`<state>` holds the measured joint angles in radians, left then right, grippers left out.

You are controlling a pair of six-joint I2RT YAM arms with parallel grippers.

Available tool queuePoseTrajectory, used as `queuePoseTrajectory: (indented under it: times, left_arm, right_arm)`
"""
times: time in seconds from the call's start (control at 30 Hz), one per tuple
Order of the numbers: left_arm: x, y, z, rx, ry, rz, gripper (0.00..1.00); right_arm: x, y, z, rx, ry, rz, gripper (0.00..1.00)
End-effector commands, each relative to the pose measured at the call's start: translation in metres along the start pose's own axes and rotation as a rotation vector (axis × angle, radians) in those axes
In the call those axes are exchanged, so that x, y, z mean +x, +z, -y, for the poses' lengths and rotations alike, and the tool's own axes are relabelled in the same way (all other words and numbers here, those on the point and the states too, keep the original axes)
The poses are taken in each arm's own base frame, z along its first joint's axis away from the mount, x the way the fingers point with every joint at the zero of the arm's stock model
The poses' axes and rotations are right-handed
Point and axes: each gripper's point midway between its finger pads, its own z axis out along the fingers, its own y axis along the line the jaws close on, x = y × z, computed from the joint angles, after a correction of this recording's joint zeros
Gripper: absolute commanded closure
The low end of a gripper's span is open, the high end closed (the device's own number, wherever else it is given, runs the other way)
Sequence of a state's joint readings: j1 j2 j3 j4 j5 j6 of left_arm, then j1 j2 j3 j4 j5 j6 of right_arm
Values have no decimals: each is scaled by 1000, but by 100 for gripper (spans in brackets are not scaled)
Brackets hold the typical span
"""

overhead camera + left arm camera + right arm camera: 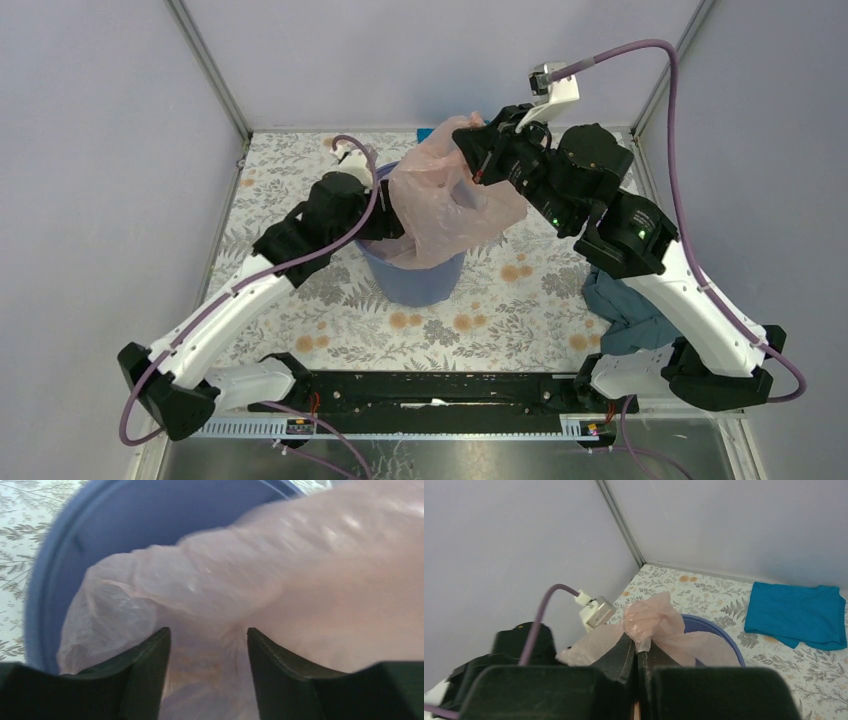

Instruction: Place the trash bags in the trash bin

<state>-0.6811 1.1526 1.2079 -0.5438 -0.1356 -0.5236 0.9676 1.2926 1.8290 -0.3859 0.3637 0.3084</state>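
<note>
Atop bin (415, 285), pink bag (450, 200), maybe half-inside

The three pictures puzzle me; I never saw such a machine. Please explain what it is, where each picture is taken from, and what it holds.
These are two robot arms bolted at a table's near edge. The wide picture comes from a fixed camera above: the left arm and right arm reach toward a blue bucket on the flowered table. The other two come from wrist cameras. The right jaws are shut on a pink trash bag, holding it over the bucket. The left jaws stand apart at the bucket's mouth, bag film between them. A bright blue cloth and a grey-blue cloth lie on the table.
</note>
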Motion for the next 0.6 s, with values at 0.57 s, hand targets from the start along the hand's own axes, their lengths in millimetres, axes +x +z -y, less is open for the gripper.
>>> queuePoseTrajectory:
  times: [0.57]
  left_arm:
    - [-59, -164, 14, 232, 1, 346, 3]
  right_arm:
    - [74, 39, -33, -157, 93, -142, 100]
